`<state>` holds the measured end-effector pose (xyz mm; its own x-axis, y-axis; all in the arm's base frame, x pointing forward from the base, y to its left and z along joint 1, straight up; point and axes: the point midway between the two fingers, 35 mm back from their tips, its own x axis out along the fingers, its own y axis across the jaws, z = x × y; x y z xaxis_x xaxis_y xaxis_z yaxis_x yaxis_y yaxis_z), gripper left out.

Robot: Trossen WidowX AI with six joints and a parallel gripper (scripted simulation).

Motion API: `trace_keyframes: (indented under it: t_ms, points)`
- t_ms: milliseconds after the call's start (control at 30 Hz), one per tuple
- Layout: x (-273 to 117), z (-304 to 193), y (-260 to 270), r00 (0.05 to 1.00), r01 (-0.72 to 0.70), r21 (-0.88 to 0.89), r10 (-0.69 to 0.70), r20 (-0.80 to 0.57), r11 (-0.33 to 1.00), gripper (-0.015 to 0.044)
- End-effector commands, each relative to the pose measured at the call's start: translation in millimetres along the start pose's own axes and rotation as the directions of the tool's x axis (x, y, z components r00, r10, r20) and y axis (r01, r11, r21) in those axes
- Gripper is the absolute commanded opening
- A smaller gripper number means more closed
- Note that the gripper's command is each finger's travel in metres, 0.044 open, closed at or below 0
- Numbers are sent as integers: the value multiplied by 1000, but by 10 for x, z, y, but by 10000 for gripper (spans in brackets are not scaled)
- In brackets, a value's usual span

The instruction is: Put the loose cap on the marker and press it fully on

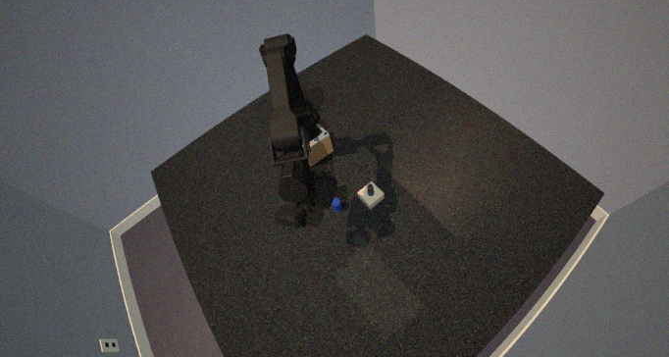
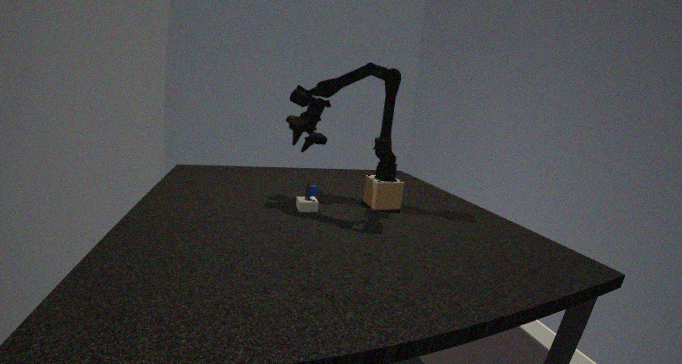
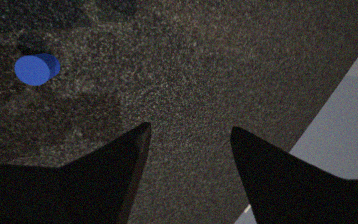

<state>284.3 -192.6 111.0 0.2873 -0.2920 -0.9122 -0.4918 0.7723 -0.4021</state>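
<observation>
My tool hangs above the tabletop with its fingers spread partway and nothing between them. The blue cap stands upright and loose on the tabletop, near the holder block but apart from it, at about eight o'clock of it in the top view. In the wrist view the cap lies toward ten o'clock from the gap between my fingertips, so I judge that I am not lined up over it. The marker stands upright in the pale holder block, uncapped. Of the task itself, then, nothing is done: I have to centre on the cap, lower, grip and lift it, carry it toward two o'clock in the top view, set it squarely over the marker, press until it clicks, let go and move away.
</observation>
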Motion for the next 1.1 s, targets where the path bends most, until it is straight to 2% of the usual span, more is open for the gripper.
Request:
trace_keyframes:
  t_ms: [0,100,167,367,500,1067]
  points:
    - [144,200,601,977,-215,-121,215,-14,969,248]
    - [160,294,1028,934,-357,-197,354,-51,913,248]
    - [157,308,1123,922,-387,-212,383,-63,897,248]
    - [172,256,1156,922,-387,-212,383,-63,897,248]
    - [467,232,1282,922,-388,-212,383,-63,897,248]
    - [672,206,1371,921,-388,-212,383,-64,897,248]
